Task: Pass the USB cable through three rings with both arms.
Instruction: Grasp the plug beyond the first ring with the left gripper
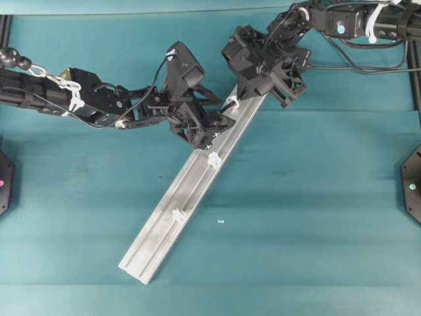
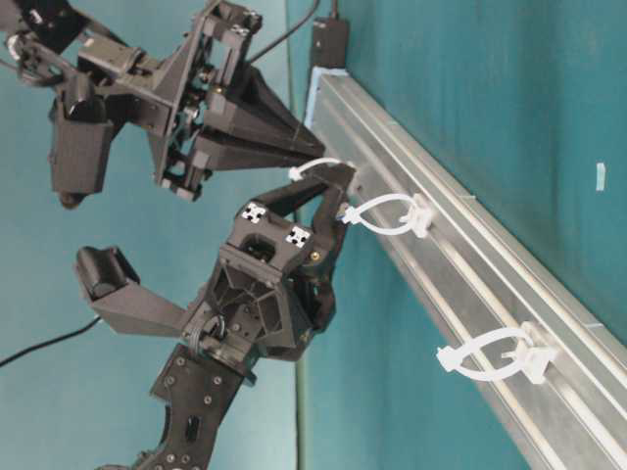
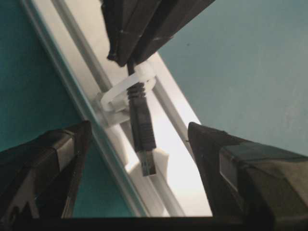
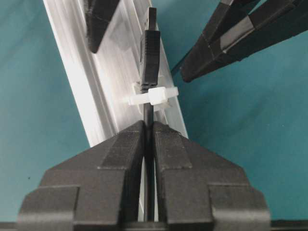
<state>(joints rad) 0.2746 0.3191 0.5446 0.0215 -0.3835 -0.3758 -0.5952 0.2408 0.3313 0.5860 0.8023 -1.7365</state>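
teal table (image 1: 316,197) | small white scrap (image 1: 220,222) lying right of silver rail (image 1: 172,217)

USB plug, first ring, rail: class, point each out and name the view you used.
USB plug (image 3: 142,129), left wrist view: on its black body.
First ring (image 4: 156,95), right wrist view: on its white clasp.
Rail (image 1: 164,224), overhead view: on its bare lower stretch.

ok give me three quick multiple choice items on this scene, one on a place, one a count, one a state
1. Where is the plug?
A. poking through the first ring
B. lying on the mat
C. past all rings

2. How many rings are on the rail?
A. one
B. three
C. five

3. How is the left hand?
A. shut on the plug
B. open around the plug
C. gripping the rail

Answers: 1 A, the left wrist view shows the plug just beyond the loop. 2 B, the overhead view shows three. 3 B, its fingers stand apart either side of the plug.
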